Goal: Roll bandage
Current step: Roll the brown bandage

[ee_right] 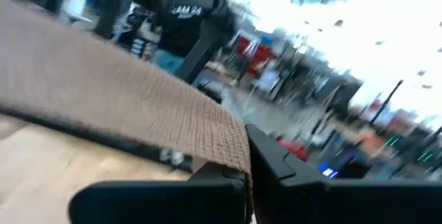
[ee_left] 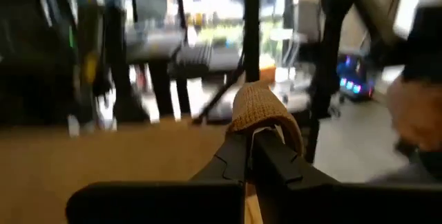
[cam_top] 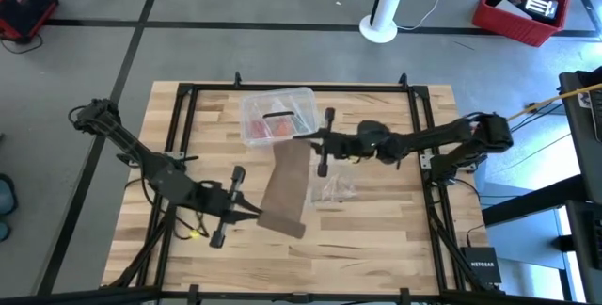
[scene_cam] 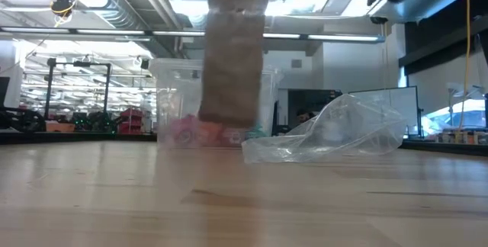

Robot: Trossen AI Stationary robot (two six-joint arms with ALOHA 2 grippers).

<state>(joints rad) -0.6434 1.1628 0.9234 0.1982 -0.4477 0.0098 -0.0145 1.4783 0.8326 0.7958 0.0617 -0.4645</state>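
— Brown-tan cloth, that's the bandage (cam_top: pixel 287 189), yes? Who has hold of it?

— Both arms. The left gripper (cam_top: pixel 252 213) is clenched on the end nearer the front of the table (cam_top: pixel 376 248); from its wrist camera you can see the cloth (ee_left: pixel 261 110) bunched up between the two dark fingers (ee_left: pixel 276 162). The right gripper (cam_top: pixel 310 137) is clamped on the far end, and its own camera shows the knitted edge (ee_right: pixel 138 106) pinched right at the fingertips (ee_right: pixel 276 162).

— So it's stretched between them?

— Yes, it runs as one flat strip. From above, its long axis goes from the far end near the middle of the table toward the front, slanting a little to the left as it comes. The near end reaches the left gripper.

— Is it lying on the wood?

— From table height it hangs as a vertical band (scene_cam: pixel 232 72), its lower edge clear of the surface with a faint shadow beneath. How much of the near end touches the table I can't tell.

— What's around it?

— A clear plastic box (cam_top: pixel 276 115) with red things inside sits just behind the far end, and a crumpled clear bag (cam_top: pixel 336 190) lies just to the right of the strip.
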